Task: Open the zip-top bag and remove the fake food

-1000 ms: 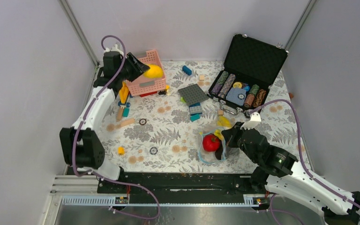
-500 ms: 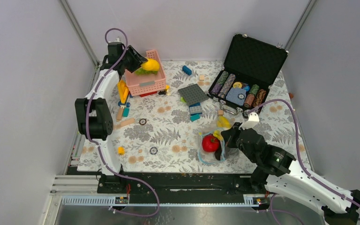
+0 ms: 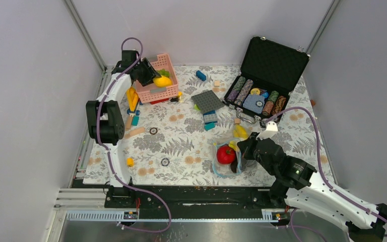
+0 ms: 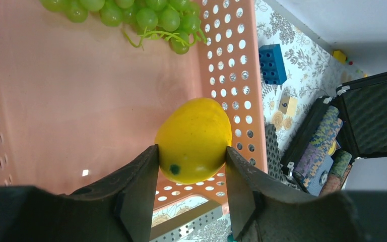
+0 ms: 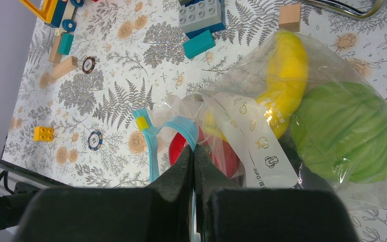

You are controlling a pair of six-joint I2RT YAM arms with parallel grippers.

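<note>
The clear zip-top bag (image 3: 230,151) lies near the table's front right, its light-blue zipper strip (image 5: 157,137) open. Inside it show a red tomato (image 3: 226,154), yellow bananas (image 5: 287,75) and a green cabbage (image 5: 350,132). My right gripper (image 5: 193,151) is shut on the bag's blue zipper edge. My left gripper (image 4: 191,174) is shut on a yellow mango (image 4: 194,140) and holds it inside the pink slatted basket (image 3: 157,91) at the back left. Green grapes (image 4: 141,12) lie in that basket.
An open black case (image 3: 267,75) with poker chips stands at the back right. A grey baseplate (image 3: 207,101), loose bricks, wooden blocks and single chips (image 3: 165,162) lie scattered over the fern-print cloth.
My left gripper has swung further back with the mango and lowered it into the pink basket. The right gripper has stayed shut on the bag.
</note>
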